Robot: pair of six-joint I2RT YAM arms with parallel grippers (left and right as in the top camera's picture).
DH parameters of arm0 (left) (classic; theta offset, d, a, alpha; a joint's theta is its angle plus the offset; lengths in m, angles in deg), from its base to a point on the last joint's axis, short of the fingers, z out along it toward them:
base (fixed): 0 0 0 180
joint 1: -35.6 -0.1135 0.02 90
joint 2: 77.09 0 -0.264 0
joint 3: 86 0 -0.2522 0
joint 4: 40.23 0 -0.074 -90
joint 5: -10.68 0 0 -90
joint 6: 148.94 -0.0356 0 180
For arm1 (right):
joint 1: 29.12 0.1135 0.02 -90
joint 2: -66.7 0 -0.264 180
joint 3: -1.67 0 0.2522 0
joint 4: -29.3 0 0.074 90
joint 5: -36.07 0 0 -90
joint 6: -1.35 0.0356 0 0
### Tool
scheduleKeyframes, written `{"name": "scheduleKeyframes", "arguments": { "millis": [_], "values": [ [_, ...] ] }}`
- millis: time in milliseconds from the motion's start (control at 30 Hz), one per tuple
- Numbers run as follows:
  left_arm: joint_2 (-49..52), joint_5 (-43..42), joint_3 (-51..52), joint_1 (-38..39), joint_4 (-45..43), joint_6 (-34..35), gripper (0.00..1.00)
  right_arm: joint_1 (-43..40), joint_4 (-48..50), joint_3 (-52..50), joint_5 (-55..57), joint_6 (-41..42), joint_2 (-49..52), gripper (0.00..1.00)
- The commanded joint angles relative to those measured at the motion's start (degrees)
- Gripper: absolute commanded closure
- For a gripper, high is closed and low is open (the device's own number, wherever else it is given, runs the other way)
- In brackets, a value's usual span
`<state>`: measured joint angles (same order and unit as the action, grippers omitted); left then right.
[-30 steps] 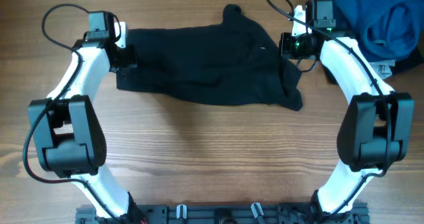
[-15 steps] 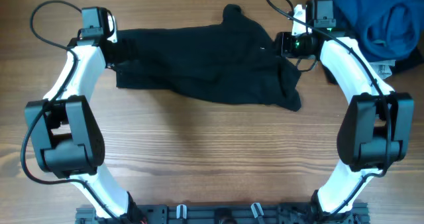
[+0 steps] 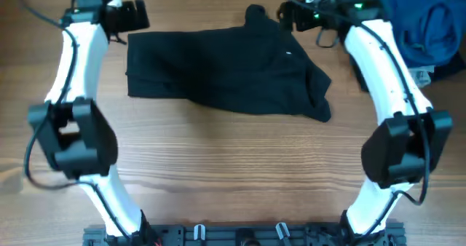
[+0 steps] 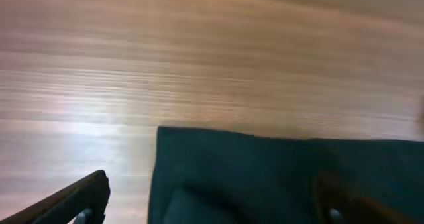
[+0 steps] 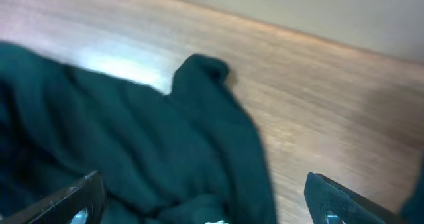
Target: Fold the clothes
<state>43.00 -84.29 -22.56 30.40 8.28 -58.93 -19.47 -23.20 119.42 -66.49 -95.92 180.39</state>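
Table (image 3: pixel 233 166): clothes (image 3: pixel 218 75) flat; left gripper (image 3: pixel 135 17), right gripper (image 3: pixel 287 14) gaping beside far edge

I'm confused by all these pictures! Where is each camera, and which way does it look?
Overhead: above the table, looking straight down at the black garment and blue garment; both arms show, left gripper and right gripper at the far edge.
Left wrist: on the left arm, looking down at the black garment's corner; its open fingers show at the bottom.
Right wrist: on the right arm, looking down at the garment's bunched end; its open fingers show too.
Shared: all three see the black garment.
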Motion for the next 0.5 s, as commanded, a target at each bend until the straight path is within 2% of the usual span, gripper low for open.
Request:
{"name": "scheduleKeyframes", "arguments": {
  "millis": [0,200,367,400,467],
  "values": [
    [5.55,-1.4,-0.17,0.63,-3.3,-3.13,0.03,1.92,0.39,0.57,0.61,-0.92,1.18,0.04],
    [12.9,-1.42,-0.17,0.63,-10.05,-4.09,0.05,3.41,-0.37,0.57,0.76,-0.9,1.2,0.04],
    [16.87,-1.4,-0.17,0.63,-12.0,-4.11,0.15,3.63,-0.81,0.57,0.74,-0.92,1.2,0.04],
    [16.87,-1.4,-0.17,0.63,-12.33,-4.09,0.19,3.65,-0.74,0.57,0.72,-0.87,1.2,0.04],
    [17.64,-1.4,-0.17,0.63,-13.42,-4.04,0.45,3.72,-0.94,0.55,0.52,-0.87,1.2,0.06]
  ]
}}
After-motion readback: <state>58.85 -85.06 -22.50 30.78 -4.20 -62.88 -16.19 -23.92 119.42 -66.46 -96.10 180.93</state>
